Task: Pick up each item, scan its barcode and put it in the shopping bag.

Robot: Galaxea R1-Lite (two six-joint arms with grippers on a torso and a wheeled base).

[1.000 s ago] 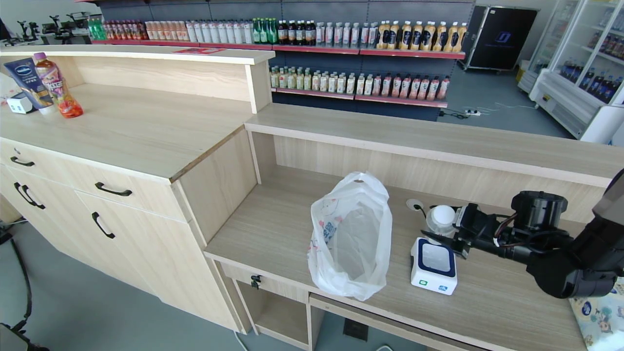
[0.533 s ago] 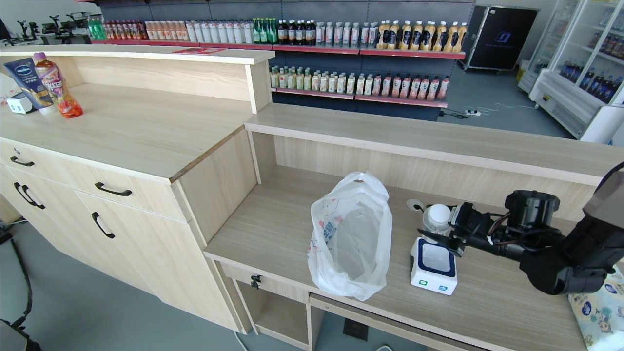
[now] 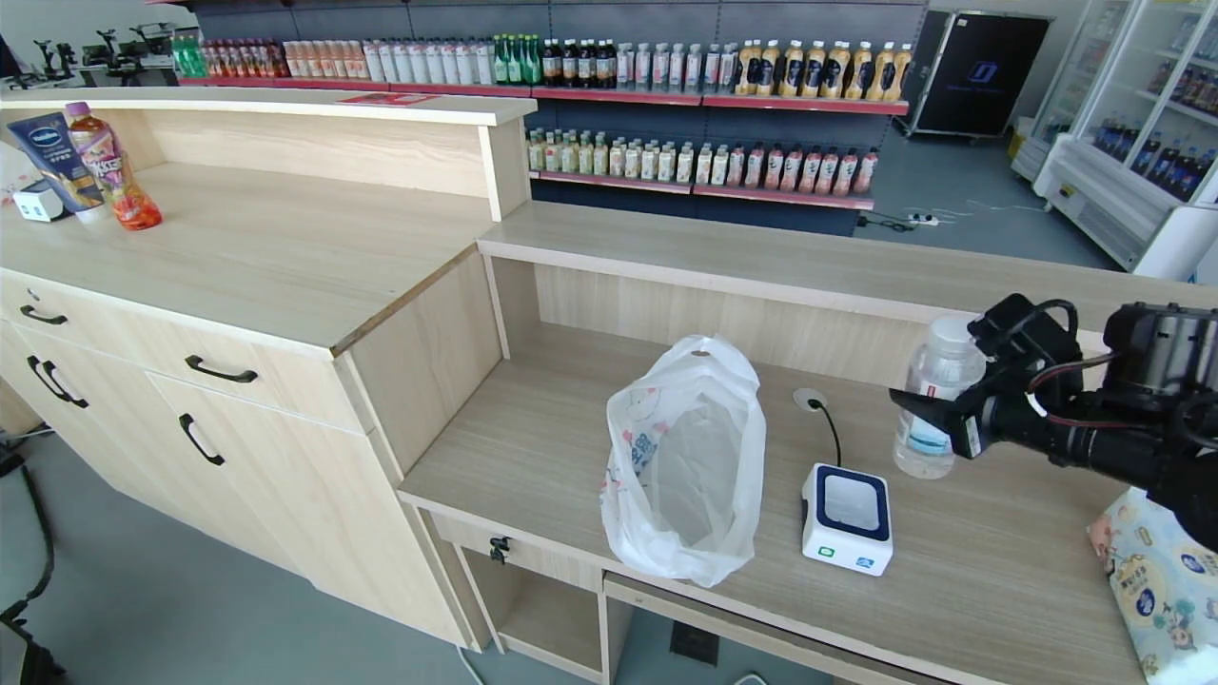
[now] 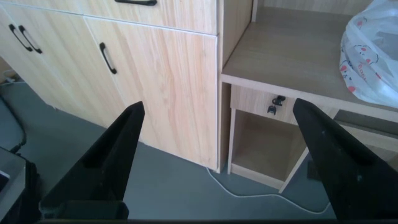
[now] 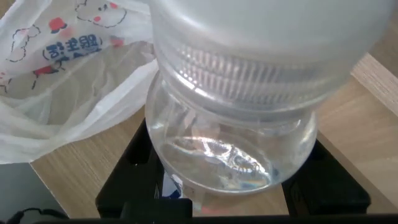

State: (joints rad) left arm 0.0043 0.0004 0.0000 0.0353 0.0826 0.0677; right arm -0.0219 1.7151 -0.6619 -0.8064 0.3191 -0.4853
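Note:
A clear water bottle [image 3: 937,376] with a white cap is held upright to the right of the white-and-blue scanner [image 3: 847,514]. My right gripper [image 3: 942,411] is shut on its lower body from the right. I cannot tell whether its base touches the counter. In the right wrist view the bottle [image 5: 236,130] sits close between dark fingers [image 5: 134,165], with the white shopping bag [image 5: 68,74] beyond. The shopping bag [image 3: 685,457] stands open on the lower counter left of the scanner. My left gripper [image 4: 217,162] hangs open and empty, high in front of the cabinet doors, with the bag [image 4: 373,56] off to one side.
A patterned tissue pack [image 3: 1151,590] lies at the counter's right front edge. On the raised left counter stand an orange drink bottle [image 3: 109,166], a blue pouch [image 3: 52,157] and a small white box [image 3: 38,202]. The scanner's cable [image 3: 826,419] runs to a port in the counter.
My right gripper has swung the bottle from being tipped over the scanner's back edge, cap toward the head camera, up and to the right, so it is now held upright beside the scanner.

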